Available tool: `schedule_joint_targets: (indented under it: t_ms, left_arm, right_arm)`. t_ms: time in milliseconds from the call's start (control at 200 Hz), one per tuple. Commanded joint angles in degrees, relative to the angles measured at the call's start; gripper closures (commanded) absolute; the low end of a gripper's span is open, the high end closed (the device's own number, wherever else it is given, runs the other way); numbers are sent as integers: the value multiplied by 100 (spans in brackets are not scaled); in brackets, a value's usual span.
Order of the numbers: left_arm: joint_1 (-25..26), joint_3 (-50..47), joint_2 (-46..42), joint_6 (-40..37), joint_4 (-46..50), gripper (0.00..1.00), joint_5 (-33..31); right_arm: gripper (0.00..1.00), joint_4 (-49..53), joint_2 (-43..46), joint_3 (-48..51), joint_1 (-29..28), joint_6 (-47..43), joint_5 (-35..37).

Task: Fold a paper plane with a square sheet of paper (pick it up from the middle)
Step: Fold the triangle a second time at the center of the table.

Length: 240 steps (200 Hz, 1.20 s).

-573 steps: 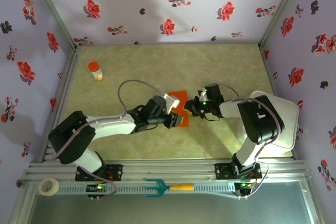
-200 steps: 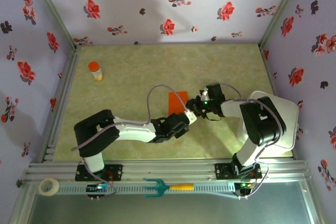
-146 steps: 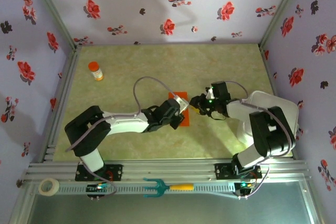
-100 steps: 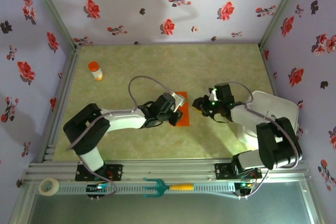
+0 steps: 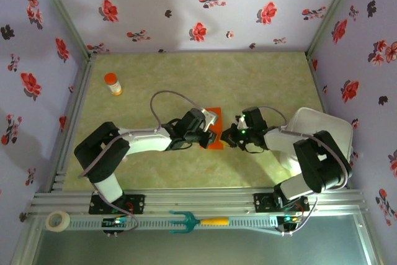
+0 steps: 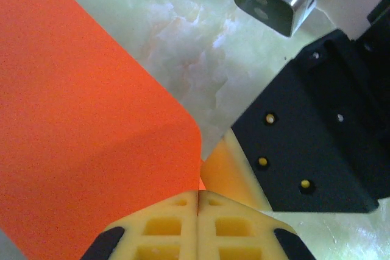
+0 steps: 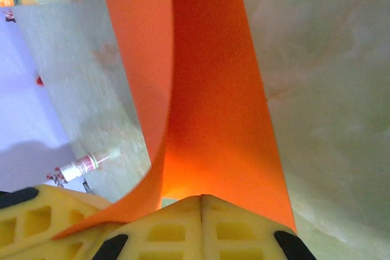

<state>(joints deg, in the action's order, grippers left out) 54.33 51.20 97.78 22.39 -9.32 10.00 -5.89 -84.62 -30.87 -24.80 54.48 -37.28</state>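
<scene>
Top external view: a thin orange-red square sheet of paper (image 5: 216, 143), partly folded, lies mid-table on the pale green marbled tabletop (image 5: 161, 72), between the two arm tips.
Left gripper (image 6: 198, 194): its yellow pads are pressed fully together at the sheet's rounded corner. Whether any paper is caught between them cannot be told.
Right gripper (image 7: 201, 198): its pads are closed, with the sheet's near edge running into their seam and one layer curling away to the left gripper's pads. The paper looks pinched.
Risk, tearing: if the arms pull apart while both bear on the paper, it would likely rip.
Risk, crooked crease: the raised layer bows, so pressing it down unevenly could set the fold askew.
Risk, collision: the grippers sit just beside each other, so a small sideways move could knock them together.
Surroundings: a small white bottle with an orange cap (image 5: 112, 83) stands well apart at far left. A tape roll (image 5: 59, 220) and a teal fork tool with an orange handle (image 5: 197, 221) rest on the front rail.
In the way: nothing but the grippers themselves.
</scene>
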Motion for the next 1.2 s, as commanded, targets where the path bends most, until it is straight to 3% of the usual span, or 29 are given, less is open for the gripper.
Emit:
schedule_joint_targets:
  t_ms: [0,510,795,1195]
  left_arm:
    - [-49,41,-4,-63,258,96,81]
    - [-157,92,-39,-196,569,87,90]
    - [-229,145,5,-77,544,100,256]
    - [-246,224,101,220,501,100,204]
  right_arm:
    - [93,-251,-60,-215,-19,106,-78]
    - [92,-588,-253,-169,-20,318,-122]
    - [92,-277,-8,-60,-25,267,35]
    - [95,339,-90,-94,-284,-17,313]
